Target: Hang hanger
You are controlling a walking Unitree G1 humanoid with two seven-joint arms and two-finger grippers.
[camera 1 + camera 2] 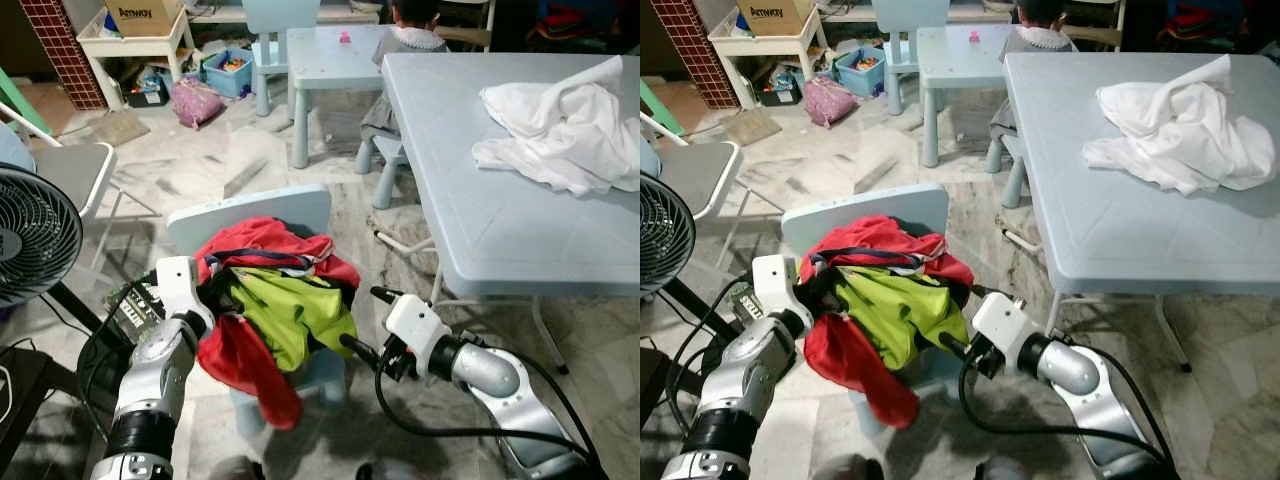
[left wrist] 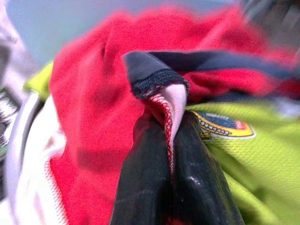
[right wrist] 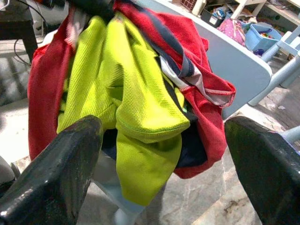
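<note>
A small pale-blue plastic chair [image 1: 250, 212] with a rounded backrest stands on the marbled stone floor [image 1: 200, 160]. A heap of clothes is piled on its seat: a red knit garment [image 1: 262, 242] with a navy ribbed collar and white piping, and a lime-green mesh-weave jersey [image 1: 295, 310] bearing a small crest patch. Red fabric hangs limp over the seat's front edge.

Left claw [image 2: 171, 140]: glossy black fingers pressed together, pinching a fold of the red garment's collar edge, red-stitched white trim caught between the fingertips. In the head views this claw sits at the left side of the heap, touching the cloth.

Right claw [image 3: 164, 154]: blunt black fingers spread wide, nothing between them, pointing at the hanging green jersey from the chair's right front, near but apart from the cloth.

Hanger: cannot be made out among the clothes; its position cannot be told.

To the right, a large light-blue plastic counter [image 1: 480, 200] with moulded diagonal ribs carries a crumpled white cloth [image 1: 565, 125]. Farther back stand a small blue child's table [image 1: 330, 50] and matching chair; a person [image 1: 405, 40] sits at it, seen from behind. A black wire-grille fan [image 1: 30, 235] stands at left. A cardboard box [image 1: 145, 15] rests on a white shelf unit.
</note>
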